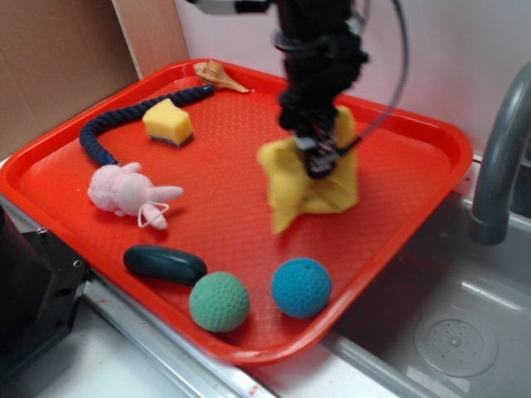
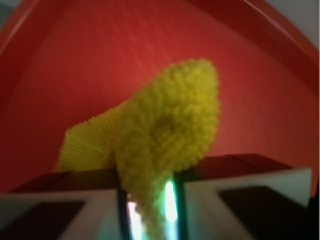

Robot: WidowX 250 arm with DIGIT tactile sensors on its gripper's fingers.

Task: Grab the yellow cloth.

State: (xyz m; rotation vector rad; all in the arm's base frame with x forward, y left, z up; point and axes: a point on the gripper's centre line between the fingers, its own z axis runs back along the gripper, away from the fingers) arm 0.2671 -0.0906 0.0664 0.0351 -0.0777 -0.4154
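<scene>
The yellow cloth (image 1: pixel 309 181) is a mustard knitted rag bunched up on the right half of the red tray (image 1: pixel 406 207). My gripper (image 1: pixel 319 157) comes down from above and is shut on a fold of it. In the wrist view the cloth (image 2: pixel 170 130) rises in a cone pinched between the two jaws, with my gripper (image 2: pixel 150 210) at the bottom edge. One pointed corner of the cloth hangs toward the front of the tray.
On the tray lie a yellow sponge block (image 1: pixel 168 123), a dark blue rope (image 1: pixel 116 124), a shell (image 1: pixel 217 75), a pink bunny toy (image 1: pixel 129 192), a dark oval object (image 1: pixel 164 264), a green ball (image 1: pixel 219 302) and a blue ball (image 1: pixel 301 287). A sink (image 1: pixel 452 332) and faucet (image 1: pixel 502 149) are at right.
</scene>
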